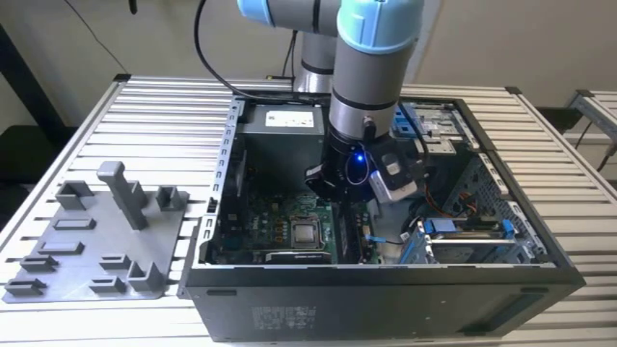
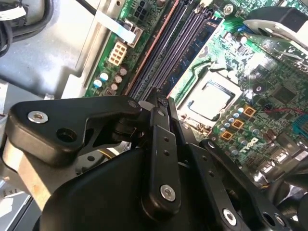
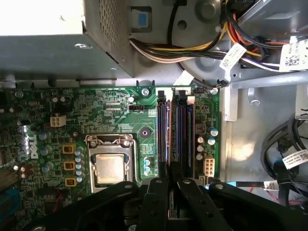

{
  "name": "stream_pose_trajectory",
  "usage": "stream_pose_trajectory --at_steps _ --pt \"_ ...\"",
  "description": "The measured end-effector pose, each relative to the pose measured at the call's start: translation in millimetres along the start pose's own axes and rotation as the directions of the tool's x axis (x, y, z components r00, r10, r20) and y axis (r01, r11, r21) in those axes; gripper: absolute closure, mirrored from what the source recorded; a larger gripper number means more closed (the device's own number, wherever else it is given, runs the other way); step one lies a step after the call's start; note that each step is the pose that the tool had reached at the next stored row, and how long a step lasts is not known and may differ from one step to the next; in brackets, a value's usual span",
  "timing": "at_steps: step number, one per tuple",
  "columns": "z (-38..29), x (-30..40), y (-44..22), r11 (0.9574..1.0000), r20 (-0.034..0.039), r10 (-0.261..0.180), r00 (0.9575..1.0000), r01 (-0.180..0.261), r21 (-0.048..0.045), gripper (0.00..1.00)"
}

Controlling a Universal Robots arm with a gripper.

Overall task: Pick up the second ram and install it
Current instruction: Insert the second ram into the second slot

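Fingers (image 2: pixel 162 144) of the gripper (image 2: pixel 166 108) are seen drawn close together in both wrist views, with a narrow gap left between them; a thin dark strip is clamped in that gap, taken to be the top edge of the second ram (image 3: pixel 166 144). In the first wrist view the stick is seen edge-on, running away from the fingertips along the row of memory slots (image 3: pixel 179 134) at the edge of the green motherboard (image 3: pixel 115 110). Whether it is seated in a slot or held just above one cannot be told. A processor socket (image 3: pixel 109 168) with a silver lid is seen beside the slots, and a grey power supply (image 3: pixel 48 33) with a bundle of coloured cables (image 3: pixel 192 48) lies past the far end of them.

In the exterior view the arm (image 1: pixel 371 87) is lowered into the open computer case (image 1: pixel 386 278), which is laid on its side on a slatted metal table (image 1: pixel 164 101). A grey fixture plate (image 1: pixel 87 282) with upright posts is set on the table at the exterior view's left, just beside the case.
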State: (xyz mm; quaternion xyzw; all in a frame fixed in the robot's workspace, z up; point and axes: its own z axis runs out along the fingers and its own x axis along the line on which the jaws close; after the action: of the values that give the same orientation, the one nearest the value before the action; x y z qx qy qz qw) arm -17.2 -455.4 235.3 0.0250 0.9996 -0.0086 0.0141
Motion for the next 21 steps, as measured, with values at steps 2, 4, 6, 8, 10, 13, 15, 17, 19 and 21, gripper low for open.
stream_pose_trajectory --at_steps 2,4,6,8,10,13,15,17,19,21 --pt "0.6 -0.1 0.0 1.0 0.0001 -0.001 1.0 0.001 -0.0002 0.86" --pt "1.3 -0.4 0.0 1.0 0.0001 -0.006 1.0 0.006 -0.0004 0.86" --pt "2.2 -0.7 0.0 0.9999 0.0003 -0.011 0.9999 0.011 -0.0006 0.86" --pt "2.7 -0.8 -0.2 0.9999 0.0003 -0.014 0.9999 0.014 -0.0005 0.86" --pt "3.6 -0.9 -0.7 0.9999 0.0003 -0.014 0.9999 0.014 -0.0007 0.86" --pt "4.6 -1.3 -1.6 0.9999 0.0003 -0.014 0.9999 0.014 -0.0005 0.86" --pt "5.3 -1.7 -1.9 0.9999 0.0003 -0.014 0.9999 0.014 -0.0005 0.86" --pt "6.1 -2.1 -2.1 0.9999 0.0003 -0.014 0.9999 0.014 -0.0006 0.86" --pt "7.1 -2.2 -2.1 0.9999 0.0003 -0.014 0.9999 0.014 -0.0006 0.86" --pt "8.0 -2.3 -2.1 0.9999 0.0003 -0.014 0.9999 0.014 -0.0004 0.86"
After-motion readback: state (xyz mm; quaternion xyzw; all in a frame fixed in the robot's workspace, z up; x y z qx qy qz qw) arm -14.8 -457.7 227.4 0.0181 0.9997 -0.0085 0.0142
